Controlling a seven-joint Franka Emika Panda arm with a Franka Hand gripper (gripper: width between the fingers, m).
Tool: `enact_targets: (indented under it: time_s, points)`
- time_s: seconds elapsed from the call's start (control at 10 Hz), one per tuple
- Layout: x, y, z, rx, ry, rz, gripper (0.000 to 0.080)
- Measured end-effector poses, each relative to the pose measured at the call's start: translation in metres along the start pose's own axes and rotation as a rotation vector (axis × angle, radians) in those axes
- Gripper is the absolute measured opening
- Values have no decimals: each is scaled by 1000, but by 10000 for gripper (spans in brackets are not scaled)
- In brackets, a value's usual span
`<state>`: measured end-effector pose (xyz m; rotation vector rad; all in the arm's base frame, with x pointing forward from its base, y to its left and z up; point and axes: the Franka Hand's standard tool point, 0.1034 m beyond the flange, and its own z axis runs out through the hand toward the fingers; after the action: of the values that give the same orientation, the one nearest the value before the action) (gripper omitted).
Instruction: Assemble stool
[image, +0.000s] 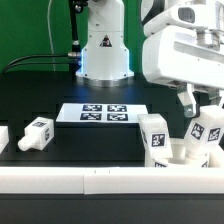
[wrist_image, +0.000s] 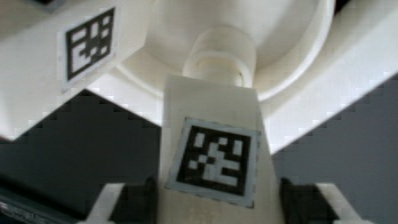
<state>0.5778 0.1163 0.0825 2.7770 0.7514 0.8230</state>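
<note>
Black tabletop (image: 30, 100) is carrying the marker board (image: 105, 113) and a loose leg (image: 37, 132). Toward the exterior view's right, the gripper (image: 203, 108) is clamping the held leg (wrist_image: 217, 150), jaws narrow on its sides. Its end is meeting a socket in the seat (wrist_image: 311, 50). A second leg (image: 155, 135) is standing just beside.

seat (wrist_image: 299, 52): white round disc, flat, ext. view's right | leg A (image: 155, 138): upright at seat, tag twd cam | leg B (image: 207, 128): tilted, tip at seat socket | leg C (image: 37, 133): on its side, ext. view's left, well apart
</note>
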Motion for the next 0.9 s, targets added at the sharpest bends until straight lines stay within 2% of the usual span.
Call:
enact_targets:
  time_s: [0.3, 0.5, 0.7, 0.8, 0.9]
  points:
    - [-3, -1, 2, 0, -6, -2, 329]
    - [-6, 6, 3, -6, -10, 9, 329]
    - [-6, 5, 3, -5, -10, 8, 332]
    - [-5, 6, 3, -4, -11, 8, 549]
    - [-1, 9, 1, 12, -43, 20, 549]
